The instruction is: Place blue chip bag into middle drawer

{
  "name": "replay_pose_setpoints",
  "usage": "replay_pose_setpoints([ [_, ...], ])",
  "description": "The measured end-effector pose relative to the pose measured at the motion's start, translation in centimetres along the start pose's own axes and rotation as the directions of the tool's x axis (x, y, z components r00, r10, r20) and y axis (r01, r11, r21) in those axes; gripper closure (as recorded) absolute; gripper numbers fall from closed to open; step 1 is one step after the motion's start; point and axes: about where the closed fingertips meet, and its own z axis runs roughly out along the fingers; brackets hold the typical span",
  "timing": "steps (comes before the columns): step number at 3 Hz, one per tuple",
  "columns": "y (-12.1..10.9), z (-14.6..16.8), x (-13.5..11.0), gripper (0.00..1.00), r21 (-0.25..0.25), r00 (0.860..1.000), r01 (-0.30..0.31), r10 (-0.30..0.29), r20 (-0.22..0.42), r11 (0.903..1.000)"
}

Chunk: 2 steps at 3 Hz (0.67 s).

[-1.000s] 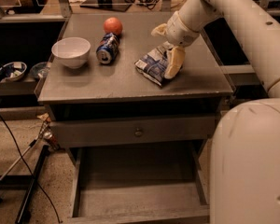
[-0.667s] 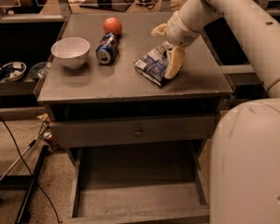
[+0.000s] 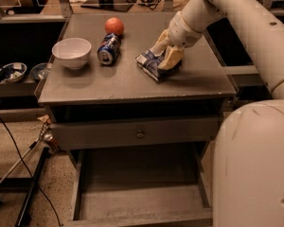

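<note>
The blue chip bag (image 3: 150, 63), crumpled dark blue foil with white patches, lies on the cabinet top (image 3: 113, 82) right of centre. My gripper (image 3: 163, 59) comes down from the upper right and its beige fingers (image 3: 173, 56) close on the bag's right end. The bag still rests on the surface. The middle drawer (image 3: 137, 205) is pulled out below, a wide grey tray with a bare floor, at the bottom of the view.
A white bowl (image 3: 72, 52), a blue soda can (image 3: 109, 48) lying on its side and a red-orange ball (image 3: 114, 26) sit left of the bag. A closed drawer front with a round knob (image 3: 140, 134) is above the open tray. My white base (image 3: 255, 169) fills the lower right.
</note>
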Motion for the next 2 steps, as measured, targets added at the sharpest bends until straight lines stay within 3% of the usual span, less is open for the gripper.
replay_pose_setpoints([
  [2, 0.00, 0.02, 0.00, 1.00, 0.000, 1.000, 0.000, 0.000, 0.000, 1.0000],
])
